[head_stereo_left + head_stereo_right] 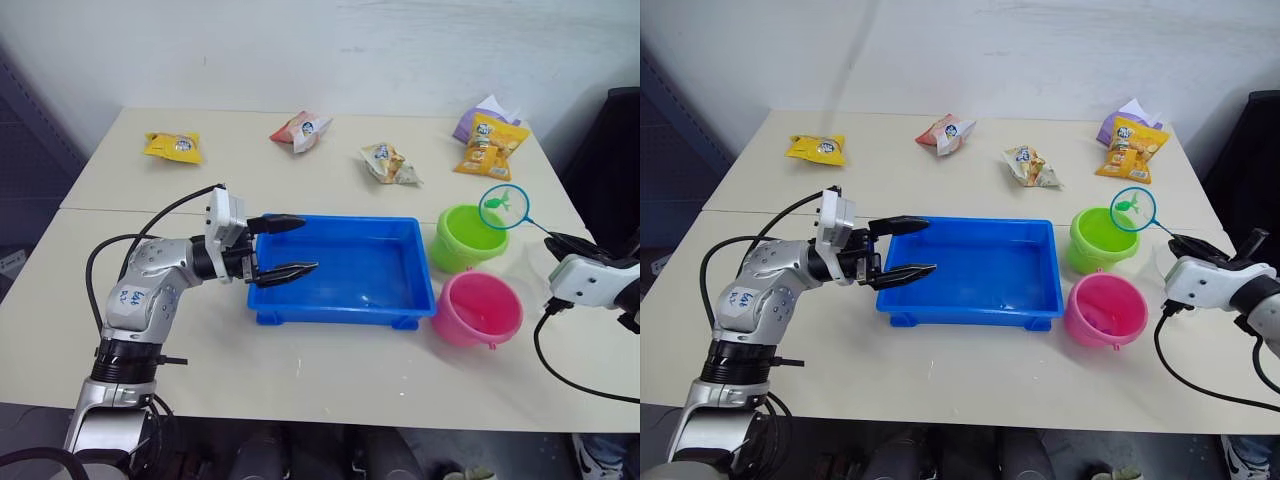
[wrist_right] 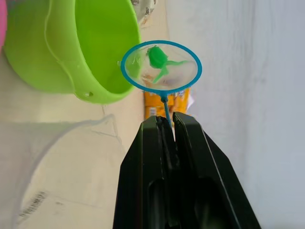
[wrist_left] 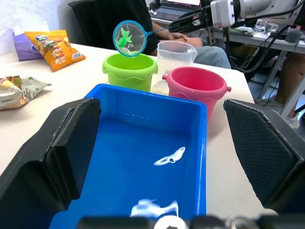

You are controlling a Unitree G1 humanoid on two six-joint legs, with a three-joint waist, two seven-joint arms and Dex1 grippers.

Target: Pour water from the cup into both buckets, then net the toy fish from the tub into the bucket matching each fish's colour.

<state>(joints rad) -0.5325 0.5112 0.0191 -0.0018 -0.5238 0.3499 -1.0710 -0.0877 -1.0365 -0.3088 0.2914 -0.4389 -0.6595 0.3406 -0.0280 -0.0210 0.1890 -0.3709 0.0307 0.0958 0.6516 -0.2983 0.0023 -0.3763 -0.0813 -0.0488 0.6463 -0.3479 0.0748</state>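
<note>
My right gripper (image 2: 166,119) is shut on the thin handle of the net (image 1: 503,206). The blue hoop hangs just above the far rim of the lime green bucket (image 1: 468,237) and holds a green toy fish (image 2: 157,57). The pink bucket (image 1: 480,308) stands in front of the green one, right of the blue tub (image 1: 340,268). Water glints in the tub. My left gripper (image 1: 290,247) is open over the tub's left end, holding nothing. The clear cup (image 3: 175,56) stands right of the two buckets, close to my right gripper.
Snack packets lie along the table's far side: a yellow one (image 1: 174,146), a red and white one (image 1: 301,129), a pale one (image 1: 388,163), and orange and purple ones (image 1: 490,145). A person (image 3: 190,40) sits beyond the table's right end.
</note>
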